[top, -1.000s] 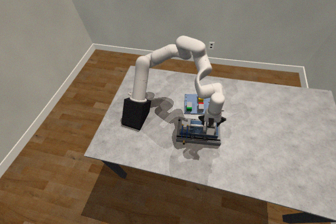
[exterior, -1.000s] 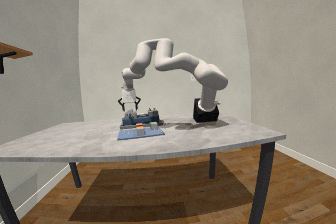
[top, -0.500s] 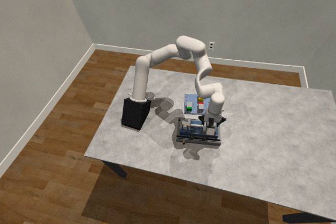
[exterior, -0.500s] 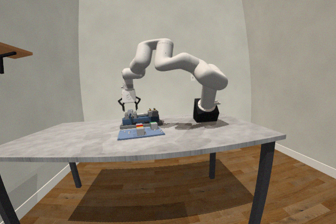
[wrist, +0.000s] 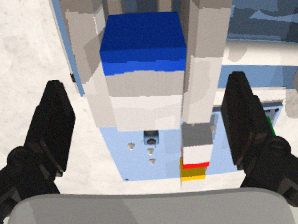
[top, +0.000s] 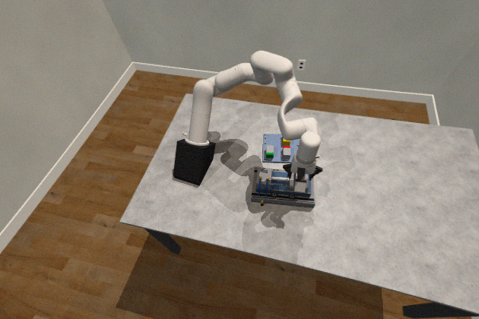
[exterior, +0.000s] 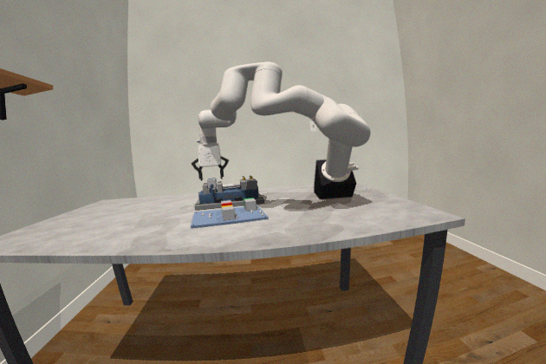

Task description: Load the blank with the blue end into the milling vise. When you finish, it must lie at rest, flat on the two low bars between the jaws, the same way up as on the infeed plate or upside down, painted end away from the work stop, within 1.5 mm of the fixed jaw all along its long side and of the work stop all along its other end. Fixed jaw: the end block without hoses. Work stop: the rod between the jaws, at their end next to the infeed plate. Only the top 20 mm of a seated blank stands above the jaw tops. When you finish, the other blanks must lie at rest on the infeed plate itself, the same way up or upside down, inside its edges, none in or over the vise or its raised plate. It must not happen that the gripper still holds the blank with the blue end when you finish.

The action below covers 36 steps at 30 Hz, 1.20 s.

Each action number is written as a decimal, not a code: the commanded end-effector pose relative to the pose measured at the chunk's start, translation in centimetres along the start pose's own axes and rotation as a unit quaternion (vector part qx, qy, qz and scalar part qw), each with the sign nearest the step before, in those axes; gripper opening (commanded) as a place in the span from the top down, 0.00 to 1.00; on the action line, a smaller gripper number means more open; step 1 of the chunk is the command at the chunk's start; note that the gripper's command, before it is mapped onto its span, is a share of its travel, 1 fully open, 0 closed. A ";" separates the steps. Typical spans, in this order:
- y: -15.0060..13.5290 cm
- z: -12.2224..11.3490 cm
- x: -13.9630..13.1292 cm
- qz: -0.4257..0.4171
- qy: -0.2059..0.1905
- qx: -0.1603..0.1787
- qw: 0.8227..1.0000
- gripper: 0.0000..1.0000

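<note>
The blank with the blue end (wrist: 141, 70) lies in the milling vise (top: 282, 187) between two grey blocks, one on the left (wrist: 83, 36) and one on the right (wrist: 202, 43). Its blue end points away from the infeed plate (top: 280, 148). My gripper (wrist: 146, 93) is open and empty. It hangs a little above the blank, with one black finger out to each side. In the exterior view the gripper (exterior: 210, 171) stands over the left end of the vise (exterior: 229, 192). The blank's seat on the low bars is hidden.
On the infeed plate lie a green-ended blank (top: 269, 152), a red-ended blank (top: 287, 150) and a yellow-ended blank (top: 286, 141). The red and yellow ends also show in the wrist view (wrist: 194, 163). Hose posts (top: 263, 187) stand at the vise's far end. The black arm base (top: 193, 161) is at the left.
</note>
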<state>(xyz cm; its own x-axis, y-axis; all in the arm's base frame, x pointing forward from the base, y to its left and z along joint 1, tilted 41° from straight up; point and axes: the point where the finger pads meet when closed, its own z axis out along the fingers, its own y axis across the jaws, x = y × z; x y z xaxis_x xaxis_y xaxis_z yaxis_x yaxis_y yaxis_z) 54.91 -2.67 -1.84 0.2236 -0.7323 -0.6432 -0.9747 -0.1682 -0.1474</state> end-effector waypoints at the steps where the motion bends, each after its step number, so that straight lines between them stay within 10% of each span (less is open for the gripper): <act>1: -0.1 -0.4 0.1 0.000 0.002 0.002 1.000 0.00; 36: -0.1 -1.0 0.1 0.000 0.002 0.002 1.000 0.00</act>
<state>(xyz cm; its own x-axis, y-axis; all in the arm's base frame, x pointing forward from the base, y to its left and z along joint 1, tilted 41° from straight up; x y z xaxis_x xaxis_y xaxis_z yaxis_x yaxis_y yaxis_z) 54.91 -3.07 -1.38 0.2236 -0.7322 -0.6433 -0.9747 -0.1682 -0.1473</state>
